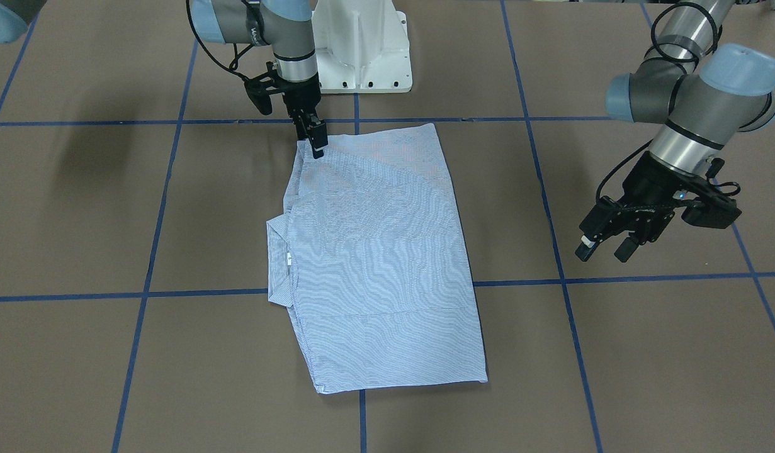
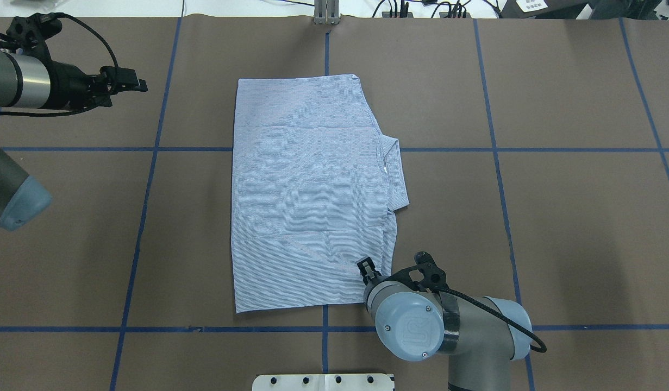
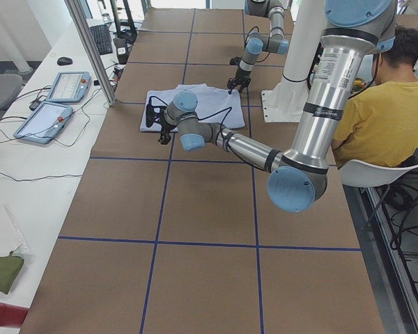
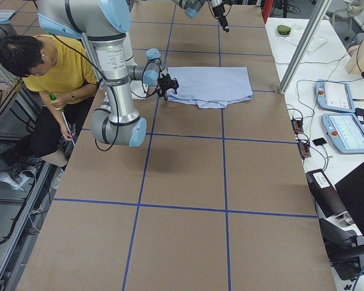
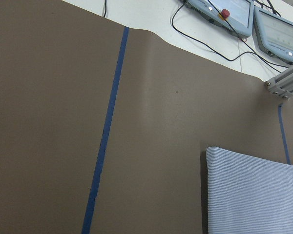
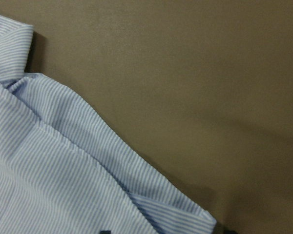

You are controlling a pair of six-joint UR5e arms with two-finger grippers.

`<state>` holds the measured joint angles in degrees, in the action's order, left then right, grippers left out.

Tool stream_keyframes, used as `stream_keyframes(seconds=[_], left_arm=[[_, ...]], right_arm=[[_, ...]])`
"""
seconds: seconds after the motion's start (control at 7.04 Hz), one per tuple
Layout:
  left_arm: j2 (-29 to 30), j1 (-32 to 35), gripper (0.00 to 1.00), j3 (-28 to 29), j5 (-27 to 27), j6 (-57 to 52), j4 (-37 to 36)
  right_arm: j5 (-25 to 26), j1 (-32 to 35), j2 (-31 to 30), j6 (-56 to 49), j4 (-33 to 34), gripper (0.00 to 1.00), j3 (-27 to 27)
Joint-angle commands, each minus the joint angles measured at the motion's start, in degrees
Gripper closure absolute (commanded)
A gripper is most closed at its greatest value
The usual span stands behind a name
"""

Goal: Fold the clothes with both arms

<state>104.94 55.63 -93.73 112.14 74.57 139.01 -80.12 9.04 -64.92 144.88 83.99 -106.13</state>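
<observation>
The light blue-and-white striped shirt (image 1: 381,264) lies folded into a flat rectangle mid-table, back up, with the collar and white neck label (image 1: 288,257) on the robot's right; it also shows in the overhead view (image 2: 307,195). My right gripper (image 1: 316,148) points down at the shirt's near right corner (image 2: 367,269). The right wrist view shows its fingertips apart at the bottom edge, either side of the folded corner (image 6: 185,209), so it is open. My left gripper (image 1: 604,250) is open and empty, above bare table left of the shirt (image 2: 136,80). The left wrist view shows only a shirt corner (image 5: 259,195).
The white pedestal base (image 1: 362,56) stands at the robot's edge. Blue tape lines (image 2: 149,179) grid the brown table. A person in yellow (image 4: 54,66) sits beside the robot. Teach pendants (image 4: 340,109) and an aluminium post (image 3: 90,49) are at the far edge.
</observation>
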Motion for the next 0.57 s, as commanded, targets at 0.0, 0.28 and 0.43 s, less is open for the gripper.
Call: stream_keyframes(seconds=[0.0, 0.28, 0.43], left_arm=[[0.0, 0.0, 0.0, -0.05, 0.01, 0.05, 0.04], [0.0, 0.0, 0.0, -0.05, 0.01, 0.05, -0.05], [0.09, 0.0, 0.0, -0.05, 0.09, 0.05, -0.05]], right_arm=[[-0.56, 0.72, 0.15, -0.73, 0.03, 1.0, -0.4], [-0.56, 0.63, 0.06, -0.74, 0.47, 1.0, -0.75], [-0.65, 0.63, 0.15, -0.74, 0.65, 1.0, -1.79]])
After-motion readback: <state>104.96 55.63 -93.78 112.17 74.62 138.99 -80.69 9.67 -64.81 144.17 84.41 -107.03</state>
